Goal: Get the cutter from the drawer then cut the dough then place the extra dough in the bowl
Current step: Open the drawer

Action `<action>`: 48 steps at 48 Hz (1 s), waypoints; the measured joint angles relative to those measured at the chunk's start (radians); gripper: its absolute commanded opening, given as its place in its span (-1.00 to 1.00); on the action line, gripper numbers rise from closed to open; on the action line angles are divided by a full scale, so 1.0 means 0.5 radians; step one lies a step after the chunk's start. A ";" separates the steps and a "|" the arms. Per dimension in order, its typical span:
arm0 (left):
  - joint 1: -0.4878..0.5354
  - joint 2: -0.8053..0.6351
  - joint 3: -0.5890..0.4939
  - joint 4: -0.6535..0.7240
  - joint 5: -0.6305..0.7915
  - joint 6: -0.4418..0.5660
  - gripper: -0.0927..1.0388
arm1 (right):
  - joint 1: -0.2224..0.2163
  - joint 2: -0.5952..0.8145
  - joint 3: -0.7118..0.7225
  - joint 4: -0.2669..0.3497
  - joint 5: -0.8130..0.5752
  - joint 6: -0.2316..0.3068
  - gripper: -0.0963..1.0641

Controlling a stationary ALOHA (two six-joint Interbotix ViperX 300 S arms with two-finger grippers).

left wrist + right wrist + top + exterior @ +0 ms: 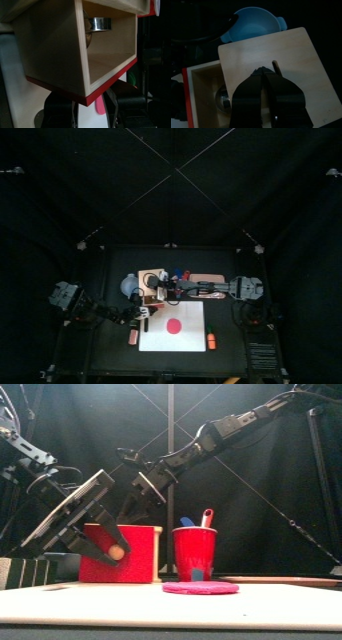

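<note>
The pale wooden box [271, 55] stands behind the white cutting board [201, 313]. Its drawer [107, 60] is pulled out, and the round metal cutter [100, 23] lies inside it, also seen as the cutter [221, 97] from the right wrist. My left gripper [115, 549] is shut on the knob [118, 552] of the red drawer front [94, 564]. My right gripper [264, 71] rests, jaws shut, on the box's top near its slot. The red dough [173, 326] lies flat on the board. The blue-grey bowl [251, 27] stands beside the box.
A red cup [195, 549] holding a blue and a red toy knife stands behind the dough [201, 587] in the front view. The right arm [247, 288] stretches across the back of the table over the box.
</note>
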 measured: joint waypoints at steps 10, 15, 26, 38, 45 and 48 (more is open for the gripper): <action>-0.006 -0.009 -0.003 0.003 0.003 -0.003 0.20 | -0.015 0.025 -0.037 0.000 0.046 -0.003 -0.73; -0.018 -0.009 -0.015 0.003 0.012 -0.003 0.20 | -0.015 0.028 -0.040 -0.003 0.052 0.000 -0.73; -0.067 -0.009 -0.021 0.000 0.018 -0.006 0.20 | -0.015 0.028 -0.043 -0.003 0.055 -0.003 -0.73; -0.101 0.000 -0.037 -0.006 0.021 -0.009 0.21 | -0.015 0.028 -0.043 -0.003 0.055 -0.003 -0.73; -0.101 0.025 -0.046 -0.003 0.021 -0.009 0.24 | -0.015 0.028 -0.043 0.000 0.055 -0.003 -0.73; -0.104 0.028 -0.046 -0.006 0.021 -0.009 0.25 | -0.015 0.028 -0.043 -0.003 0.058 -0.003 -0.73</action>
